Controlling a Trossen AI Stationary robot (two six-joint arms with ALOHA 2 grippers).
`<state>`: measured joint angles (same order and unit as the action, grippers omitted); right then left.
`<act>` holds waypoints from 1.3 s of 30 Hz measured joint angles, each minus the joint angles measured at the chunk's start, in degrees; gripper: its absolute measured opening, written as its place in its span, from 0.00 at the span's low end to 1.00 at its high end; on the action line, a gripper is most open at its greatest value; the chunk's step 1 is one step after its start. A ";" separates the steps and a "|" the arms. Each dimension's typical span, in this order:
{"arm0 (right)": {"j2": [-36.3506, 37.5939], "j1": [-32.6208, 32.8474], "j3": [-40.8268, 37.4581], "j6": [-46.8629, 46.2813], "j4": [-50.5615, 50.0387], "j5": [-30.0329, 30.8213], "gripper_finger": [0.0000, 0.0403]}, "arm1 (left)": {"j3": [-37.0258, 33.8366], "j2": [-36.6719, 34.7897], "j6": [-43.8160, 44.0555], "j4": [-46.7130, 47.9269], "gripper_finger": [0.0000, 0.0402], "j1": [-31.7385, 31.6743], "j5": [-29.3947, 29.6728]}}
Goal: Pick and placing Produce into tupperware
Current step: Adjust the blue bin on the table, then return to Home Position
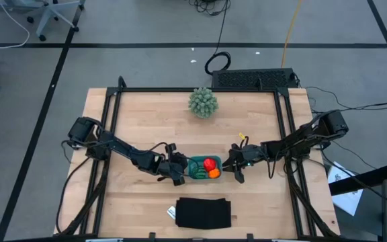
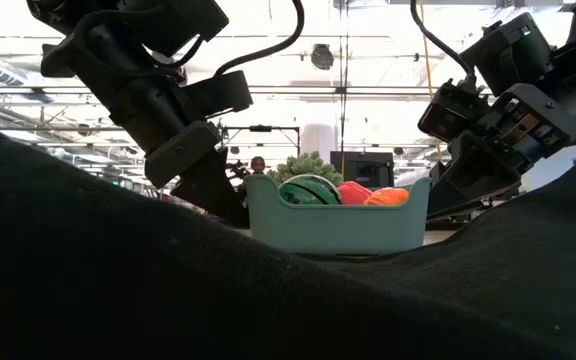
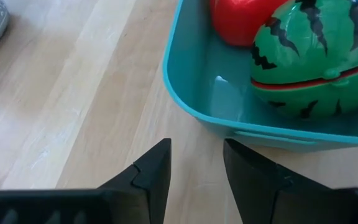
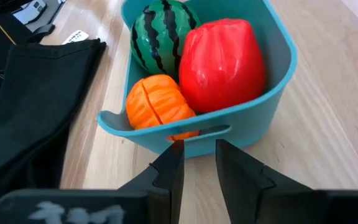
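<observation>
Crowding the tupperware [image 4: 272, 93], melon [image 4: 160, 37] lies beside tomato [image 4: 222, 62].

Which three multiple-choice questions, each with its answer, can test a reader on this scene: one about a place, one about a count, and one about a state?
1. Where is the watermelon?
A. on the black cloth
B. in the teal container
C. beside the spiky plant

2. How many toy fruits lie in the container?
A. one
B. two
C. three

3. What does the right gripper hold?
A. nothing
B. the orange
C. the tomato

Answers:
1 B, it sits inside the container walls.
2 C, the watermelon, orange and tomato are all inside.
3 A, its fingers stand apart with only table between them.
</observation>
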<state>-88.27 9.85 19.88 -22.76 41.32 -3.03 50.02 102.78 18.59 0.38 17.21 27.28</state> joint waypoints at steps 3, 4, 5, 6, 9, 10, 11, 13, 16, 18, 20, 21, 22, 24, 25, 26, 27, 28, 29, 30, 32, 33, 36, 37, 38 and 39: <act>0.00 -0.01 -0.02 -0.38 -0.95 0.01 0.20 | 0.02 0.00 0.53 1.24 0.38 0.00 -0.06; 0.00 -0.02 -0.02 -0.39 -1.28 0.01 0.20 | 0.02 0.00 0.69 1.68 0.38 0.00 -0.06; 0.00 -0.04 -0.02 -0.39 -1.49 0.02 0.20 | 0.02 0.00 0.84 2.03 0.38 0.00 -0.06; 0.00 -0.05 -0.02 -0.39 -1.66 0.03 0.20 | 0.02 0.00 0.89 2.33 0.38 0.00 -0.06; 0.00 -0.11 -0.02 -0.39 -1.84 0.02 0.20 | 0.02 0.00 1.07 3.68 0.38 0.00 -0.04; 0.00 -0.11 -0.02 -0.39 -1.99 0.04 0.20 | 0.02 0.00 1.41 4.38 0.38 0.00 -0.01; 0.00 -0.11 0.00 -0.39 -2.26 0.02 0.20 | 0.02 0.00 1.50 5.15 0.38 0.00 0.14; 0.00 -0.11 -0.02 -0.39 -3.02 0.02 0.20 | 0.02 0.00 1.67 7.24 0.38 0.20 1.07; 0.00 -0.13 -0.02 -0.31 -3.71 0.02 0.20 | 0.00 -0.57 1.92 10.33 0.38 0.77 2.13; 0.10 -0.18 -0.02 -0.19 -4.04 0.02 0.20 | 0.00 -1.10 2.08 11.29 0.38 1.34 3.56; 1.03 -0.46 -0.04 -0.05 -5.54 0.01 0.20 | -0.02 -2.61 1.99 14.09 0.38 2.03 5.95; 1.68 -0.80 -0.02 0.01 -6.35 0.00 0.20 | -0.02 -3.46 1.84 14.65 0.38 2.27 7.12; 2.85 -1.10 -0.01 0.15 -8.15 0.02 0.20 | 0.03 -4.36 1.51 15.27 0.38 2.51 8.26; 4.94 -1.67 -0.10 1.08 -9.89 0.11 0.20 | 0.01 -6.46 0.83 18.28 0.37 3.07 9.86; 6.14 -1.88 -0.01 1.84 -10.93 0.24 0.20 | 0.00 -7.75 0.22 19.21 0.37 3.21 10.47; 7.51 -2.04 -0.04 2.68 -11.98 0.24 0.19 | 0.00 -9.02 -0.84 19.88 0.35 3.20 10.75; 8.76 -2.19 -0.07 3.79 -12.12 0.23 0.18 | 0.00 -10.23 -2.01 20.49 0.33 3.15 11.15; 9.79 -2.37 -0.03 4.85 -12.20 0.22 0.16 | 0.00 -11.50 -3.36 21.11 0.31 2.94 11.26; 11.02 -2.54 -0.02 5.90 -12.79 0.22 0.14 | -0.02 -13.01 -5.07 22.26 0.28 2.70 11.30; 12.29 -2.73 -0.04 6.66 -13.39 0.20 0.12 | -0.07 -14.32 -6.86 23.00 0.24 2.24 11.30; 14.67 -3.28 -0.02 8.34 -14.35 0.22 0.07 | 0.02 -17.16 -10.52 23.10 0.16 1.17 10.96; 16.04 -3.63 -0.02 9.14 -15.50 0.22 0.04 | 0.00 -18.71 -12.05 24.29 0.11 0.63 10.40; 20.03 -5.50 -0.06 12.30 -18.72 0.22 0.01 | -0.04 -23.15 -17.18 24.07 0.02 -1.75 8.30; 21.21 -6.24 -0.11 13.29 -18.90 0.22 0.01 | -0.04 -24.64 -19.00 24.47 0.02 -2.65 7.73; 22.45 -7.05 -0.06 14.38 -18.95 0.22 0.01 | -0.04 -26.16 -21.06 24.36 0.02 -3.54 7.04; 23.92 -7.89 -0.04 15.81 -19.71 0.16 0.01 | -0.04 -27.53 -23.38 23.92 0.02 -4.41 6.20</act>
<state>-64.35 1.96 19.84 -6.96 21.61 -2.86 49.98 75.25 -4.78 24.30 12.80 33.48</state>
